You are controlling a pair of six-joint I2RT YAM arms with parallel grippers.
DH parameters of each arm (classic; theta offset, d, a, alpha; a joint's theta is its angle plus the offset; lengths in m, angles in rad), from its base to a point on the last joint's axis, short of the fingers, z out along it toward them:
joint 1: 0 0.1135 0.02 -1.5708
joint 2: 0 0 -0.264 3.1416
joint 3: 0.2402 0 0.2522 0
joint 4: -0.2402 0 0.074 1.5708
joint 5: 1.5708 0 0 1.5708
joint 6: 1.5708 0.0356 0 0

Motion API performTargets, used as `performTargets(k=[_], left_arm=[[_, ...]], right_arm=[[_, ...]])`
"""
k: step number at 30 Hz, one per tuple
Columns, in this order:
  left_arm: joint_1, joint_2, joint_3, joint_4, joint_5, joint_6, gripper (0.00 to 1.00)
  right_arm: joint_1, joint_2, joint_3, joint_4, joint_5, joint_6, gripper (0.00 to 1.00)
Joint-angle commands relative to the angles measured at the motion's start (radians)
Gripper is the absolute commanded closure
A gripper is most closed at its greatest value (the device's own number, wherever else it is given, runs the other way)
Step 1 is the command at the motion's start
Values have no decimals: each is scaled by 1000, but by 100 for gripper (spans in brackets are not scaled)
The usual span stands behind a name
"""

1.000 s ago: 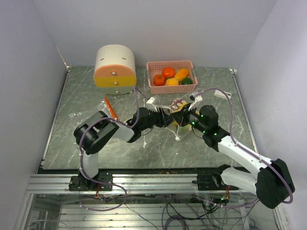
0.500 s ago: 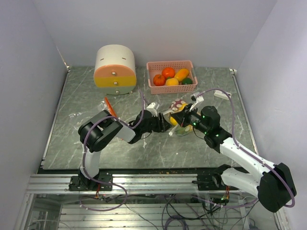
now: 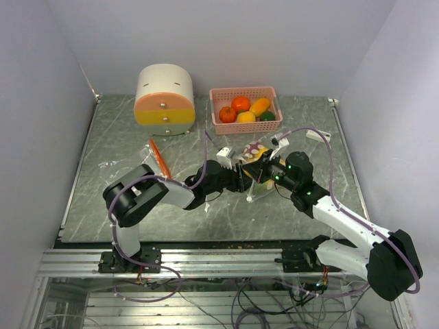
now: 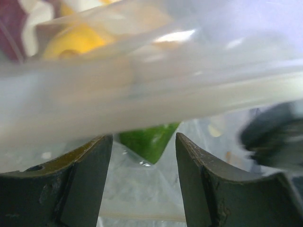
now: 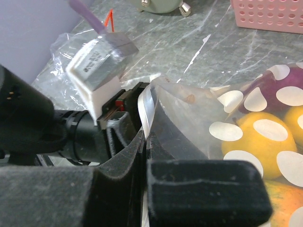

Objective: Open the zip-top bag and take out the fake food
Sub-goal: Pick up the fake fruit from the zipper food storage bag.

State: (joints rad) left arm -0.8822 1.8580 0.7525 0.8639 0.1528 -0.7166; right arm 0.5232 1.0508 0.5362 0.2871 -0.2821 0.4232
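Observation:
The clear zip-top bag (image 3: 255,161) with white dots lies mid-table, between my two grippers. The fake food shows inside it: a yellow piece (image 5: 258,137) and a dark purple piece (image 5: 279,90) in the right wrist view, a green piece (image 4: 149,139) and a yellow piece (image 4: 78,42) in the left wrist view. My right gripper (image 5: 147,137) is shut on the bag's white zip edge (image 5: 147,106). It also shows in the top view (image 3: 266,171). My left gripper (image 4: 144,137) is open at the bag's left side (image 3: 241,179). The bag's film (image 4: 142,85) stretches across just beyond its fingertips.
A pink basket (image 3: 243,90) holding several plastic fruits stands at the back. A round cream, orange and yellow drawer box (image 3: 164,99) stands at the back left. An orange bent strip and a crumpled clear bag (image 3: 113,164) lie to the left. A white object (image 3: 317,136) lies at the right.
My left gripper has shifted slightly right and nearer, staying at the bag's left edge. The bag has shifted a little. My right gripper has kept its hold in about the same place.

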Motion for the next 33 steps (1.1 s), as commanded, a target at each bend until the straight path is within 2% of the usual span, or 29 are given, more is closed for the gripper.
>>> performTargets(k=[1,7,10,13,16,23,25,29,33], left_arm=[[-20,-58,19,-24,-64,52,33],[-21,-126,4,-104,-110,108,35],[-21,-126,13,-105,-103,133,44],[-23,-87,45,-102,-36,161,55],[-43,-43,62,-58,37,203,56],[-138,47,14,172,55,328,40],[-149,73,10,216,48,337,31],[-171,108,22,202,-3,376,18],[-192,140,50,161,-115,373,17]], right_arm=[[1,-10,-2,41,-30,9,100],[3,-10,-9,42,-32,7,100],[4,-6,-16,58,-47,16,100],[8,-6,-14,58,-51,16,100],[10,-14,-14,58,-51,18,100],[16,-8,-21,70,-78,24,100],[17,-10,-23,67,-81,20,100],[19,-22,-32,63,-82,17,100],[20,-18,-48,81,-83,26,100]])
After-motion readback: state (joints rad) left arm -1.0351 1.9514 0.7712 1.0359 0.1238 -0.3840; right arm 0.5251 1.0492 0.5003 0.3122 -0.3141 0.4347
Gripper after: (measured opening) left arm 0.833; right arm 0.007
